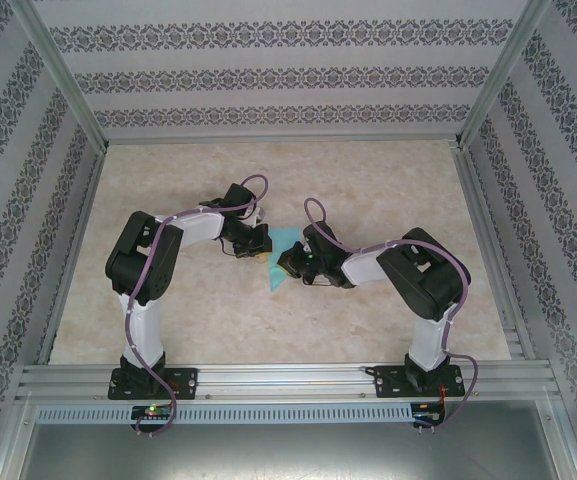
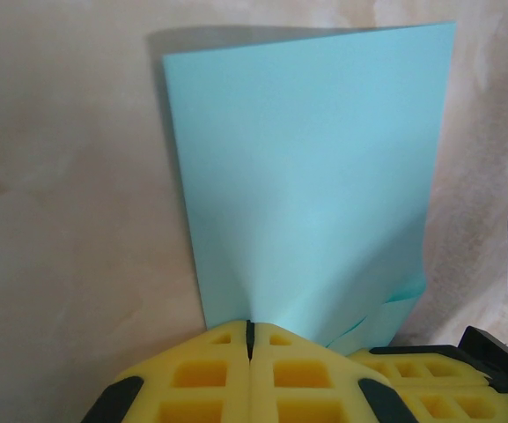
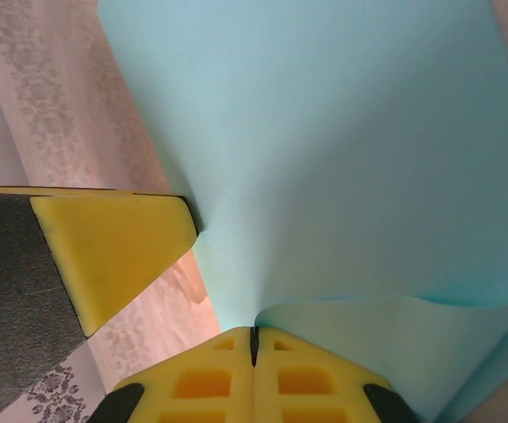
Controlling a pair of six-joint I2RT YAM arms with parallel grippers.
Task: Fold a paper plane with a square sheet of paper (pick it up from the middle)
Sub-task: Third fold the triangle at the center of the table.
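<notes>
The table (image 1: pixel 368 190) is a flat top with a pale beige, faintly marbled surface, mottled with cream and light tan patches. Silver metal rails run along its left and right sides, and a wider metal rail (image 1: pixel 288 378) closes off the near edge. Near the middle of the top is the square sheet of paper (image 1: pixel 278 270), thin and turquoise. From above it cannot be told whether any part of it rests on the surface. In the left wrist view the same sheet (image 2: pixel 306 176) throws a soft grey shadow onto the beige surface (image 2: pixel 60 220) along its far and left edges, so those edges stand off the surface.
</notes>
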